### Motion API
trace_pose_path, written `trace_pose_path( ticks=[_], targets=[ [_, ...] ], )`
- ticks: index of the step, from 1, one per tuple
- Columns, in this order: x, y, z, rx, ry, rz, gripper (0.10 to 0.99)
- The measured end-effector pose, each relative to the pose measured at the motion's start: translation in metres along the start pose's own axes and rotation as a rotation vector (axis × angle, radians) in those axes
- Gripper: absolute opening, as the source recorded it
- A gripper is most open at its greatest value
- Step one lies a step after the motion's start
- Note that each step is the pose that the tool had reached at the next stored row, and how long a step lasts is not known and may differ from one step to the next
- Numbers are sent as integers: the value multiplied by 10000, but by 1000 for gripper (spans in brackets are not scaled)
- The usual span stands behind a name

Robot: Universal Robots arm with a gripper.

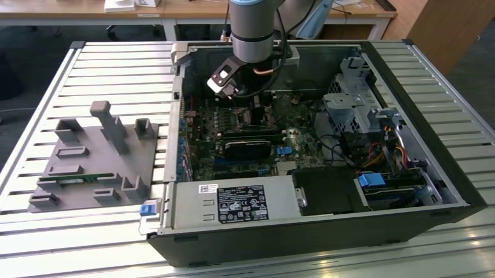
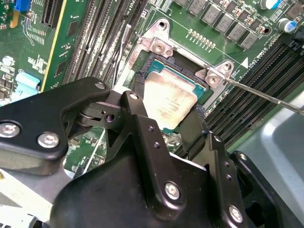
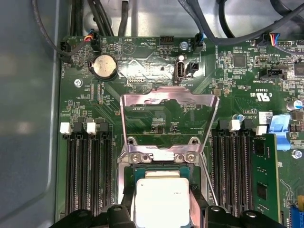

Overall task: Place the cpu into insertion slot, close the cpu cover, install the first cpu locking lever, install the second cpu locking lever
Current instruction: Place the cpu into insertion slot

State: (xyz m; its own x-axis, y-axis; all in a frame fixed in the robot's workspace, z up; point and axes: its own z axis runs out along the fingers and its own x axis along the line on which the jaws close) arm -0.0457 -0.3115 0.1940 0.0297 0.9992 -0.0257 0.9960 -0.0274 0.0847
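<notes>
A: Closest up in the second wrist view is the gripper. Its black body is big in the foreground, with the fingers reaching down to the mobo.
B: What's it got?
A: The cpu, dull silver top. There's one finger on each of two opposite edges in a wide grip, touching both sides as far as this view shows.
B: Where's the chip vs. the insertion slot?
A: Inside the slot's black rim, w/ rim showing along one edge. Fully seated or just above, can't tell.
B: The first wrist view agrees: chip between the two fingers, dark rim right beside it.
A: And the cpu cover?
B: It's open. The silvery frame is tipped up off the socket, hinged at the slot's edge, and green board shows thru its window.
A: Levers?
B: Both are swung out. One thin locking lever angles away on one side of the socket, and the second lever is on the other side.
A: In the ext. view the arm drops straight down into the open pc case, which lies on a slatted table. A grey fixture sits on the exterior view's left, well apart from the case's socket area.
</notes>
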Motion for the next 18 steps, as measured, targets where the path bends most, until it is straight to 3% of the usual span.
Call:
trace_pose_path(
  ticks=[15, 18],
  targets=[
    [-11, -1, 17, -2, 2, 0, 537],
    [-11, -1, 18, -1, 1, 0, 608]
  ],
)
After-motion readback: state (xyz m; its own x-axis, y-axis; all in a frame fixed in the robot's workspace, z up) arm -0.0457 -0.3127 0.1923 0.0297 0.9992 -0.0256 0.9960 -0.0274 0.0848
